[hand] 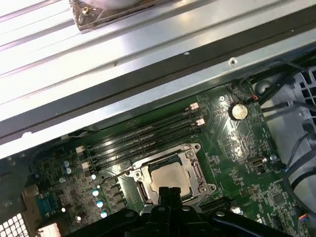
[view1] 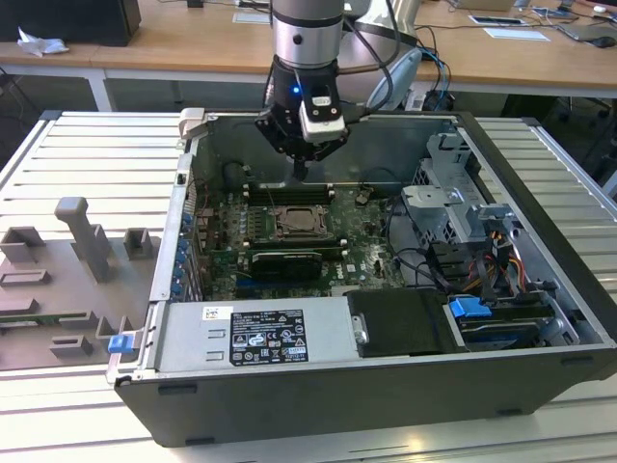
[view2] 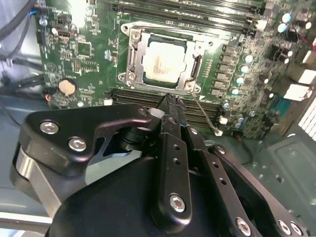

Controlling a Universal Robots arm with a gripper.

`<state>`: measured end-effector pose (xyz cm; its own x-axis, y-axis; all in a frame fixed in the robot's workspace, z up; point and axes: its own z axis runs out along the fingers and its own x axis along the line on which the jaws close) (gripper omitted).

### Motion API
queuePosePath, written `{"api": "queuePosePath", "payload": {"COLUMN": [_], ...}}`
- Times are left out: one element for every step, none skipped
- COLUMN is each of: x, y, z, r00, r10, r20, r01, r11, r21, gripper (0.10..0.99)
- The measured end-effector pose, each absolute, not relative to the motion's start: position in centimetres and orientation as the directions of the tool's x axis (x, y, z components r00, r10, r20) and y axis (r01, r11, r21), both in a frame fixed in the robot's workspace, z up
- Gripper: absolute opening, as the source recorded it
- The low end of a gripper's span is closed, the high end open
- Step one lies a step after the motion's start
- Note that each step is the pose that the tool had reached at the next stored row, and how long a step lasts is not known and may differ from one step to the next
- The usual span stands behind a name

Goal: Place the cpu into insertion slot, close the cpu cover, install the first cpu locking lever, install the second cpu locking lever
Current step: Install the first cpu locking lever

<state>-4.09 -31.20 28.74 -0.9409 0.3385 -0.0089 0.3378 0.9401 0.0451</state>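
Hovering the gripper (view1: 301,176) inside the open computer case (view1: 540,193), fingers clenched tip to tip and grasping nothing. In both wrist views, finding the cpu (view2: 164,61) just beyond the fingertips, sitting in the insertion slot (view2: 148,79), with the cpu cover (view2: 132,52) lying flat around it. Spotting a thin wire lever (view2: 203,116) sticking out from the socket corner nearest the tips.

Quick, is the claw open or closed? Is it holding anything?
Claw: closed, holding nothing; the cpu lies apart from it.
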Motion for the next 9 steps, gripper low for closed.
{"api": "queuePosePath", "payload": {"x": [-4.10,-4.10,-4.10,-4.09,-4.10,-4.09,-4.09,-4.09,-4.09], "y": [-31.20,-31.20,-31.20,-31.20,-31.20,-31.21,-31.20,-31.20,-31.21], "z": [28.74,28.75,28.74,28.74,28.74,28.75,28.74,28.74,28.74], "r00": [-0.945,-0.948,-0.952,-0.955,-0.959,-0.963,-0.967,-0.972,-0.975], "r10": [0.327,0.317,0.305,0.296,0.282,0.270,0.256,0.236,0.221], "r20": [-0.009,-0.009,-0.009,-0.009,-0.009,-0.009,-0.009,-0.009,-0.009], "r01": [0.327,0.316,0.304,0.296,0.282,0.270,0.256,0.235,0.220], "r11": [0.944,0.948,0.952,0.954,0.958,0.962,0.966,0.971,0.974], "r21": [0.045,0.045,0.045,0.045,0.045,0.045,0.045,0.045,0.045], "gripper": [0.106,0.106,0.106,0.106,0.106,0.106,0.106,0.106,0.106]}}
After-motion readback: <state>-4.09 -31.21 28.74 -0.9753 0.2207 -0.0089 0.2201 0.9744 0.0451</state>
